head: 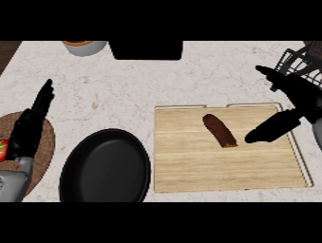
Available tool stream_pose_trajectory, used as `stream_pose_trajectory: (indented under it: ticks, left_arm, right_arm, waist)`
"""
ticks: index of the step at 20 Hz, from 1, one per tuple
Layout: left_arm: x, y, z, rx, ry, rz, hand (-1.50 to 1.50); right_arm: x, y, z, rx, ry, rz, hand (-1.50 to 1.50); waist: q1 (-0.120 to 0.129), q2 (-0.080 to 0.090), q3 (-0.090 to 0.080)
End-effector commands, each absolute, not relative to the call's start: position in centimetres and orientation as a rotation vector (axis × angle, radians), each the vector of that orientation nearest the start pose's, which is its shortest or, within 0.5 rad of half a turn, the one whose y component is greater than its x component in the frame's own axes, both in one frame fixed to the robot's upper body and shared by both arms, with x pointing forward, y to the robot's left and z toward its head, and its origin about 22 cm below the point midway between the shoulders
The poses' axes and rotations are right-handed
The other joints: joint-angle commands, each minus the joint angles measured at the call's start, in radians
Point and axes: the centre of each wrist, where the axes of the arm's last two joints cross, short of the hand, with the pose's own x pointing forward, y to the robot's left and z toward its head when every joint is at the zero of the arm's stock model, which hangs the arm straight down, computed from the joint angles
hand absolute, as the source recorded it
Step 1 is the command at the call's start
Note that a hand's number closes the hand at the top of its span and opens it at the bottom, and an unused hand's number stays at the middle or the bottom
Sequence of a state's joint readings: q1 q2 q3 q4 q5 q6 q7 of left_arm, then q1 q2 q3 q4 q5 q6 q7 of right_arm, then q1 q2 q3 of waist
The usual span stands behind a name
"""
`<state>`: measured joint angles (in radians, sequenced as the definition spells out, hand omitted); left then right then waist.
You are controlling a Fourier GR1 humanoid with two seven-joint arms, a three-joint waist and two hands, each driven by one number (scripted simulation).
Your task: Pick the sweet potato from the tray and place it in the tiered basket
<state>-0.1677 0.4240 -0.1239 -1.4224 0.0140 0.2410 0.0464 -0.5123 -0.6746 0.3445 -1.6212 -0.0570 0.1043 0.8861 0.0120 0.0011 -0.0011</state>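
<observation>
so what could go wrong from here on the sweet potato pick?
1. The right hand is open beside the sweet potato, not around it; closing now could nudge it along the tray rather than grip it.
2. The basket sits right behind that hand, so the lift may clip its wire rim.

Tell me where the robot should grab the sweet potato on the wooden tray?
Probably around its middle. The sweet potato lies flat on the tray, long and thin, running from upper left to lower right. The right hand is open beside it, so coming down from above with fingers across the narrow width looks easiest.
</observation>
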Motion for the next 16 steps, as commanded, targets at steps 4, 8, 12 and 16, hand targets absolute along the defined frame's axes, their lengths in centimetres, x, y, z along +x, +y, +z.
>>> stream_pose_trajectory:
  ticks: [4, 8, 12, 16]
  left_arm:
    - [27.6, 28.6, 2.6, 0.441, -1.545, -0.248, 0.0]
    - [27.8, 29.5, 2.4, 0.437, -1.523, -0.219, 0.0]
    - [26.5, 30.1, 3.1, 0.446, -1.538, -0.241, 0.0]
    - [26.3, 30.0, 3.1, 0.452, -1.54, -0.235, 0.0]
  right_arm:
    - [32.5, -21.2, 14.1, -0.514, -0.882, 0.801, -1.5]
    - [33.0, -19.6, 13.1, -0.549, -0.828, 0.83, -1.5]
    - [32.3, -20.5, 10.9, -0.537, -0.806, 0.846, -1.5]
    - [31.1, -21.4, 11.4, -0.577, -0.809, 0.868, -1.5]
  waist:
    - [-0.007, -0.001, 0.001]
    - [-0.006, -0.001, 0.001]
    - [-0.005, -0.001, 0.001]
    - [-0.01, -0.003, 0.001]
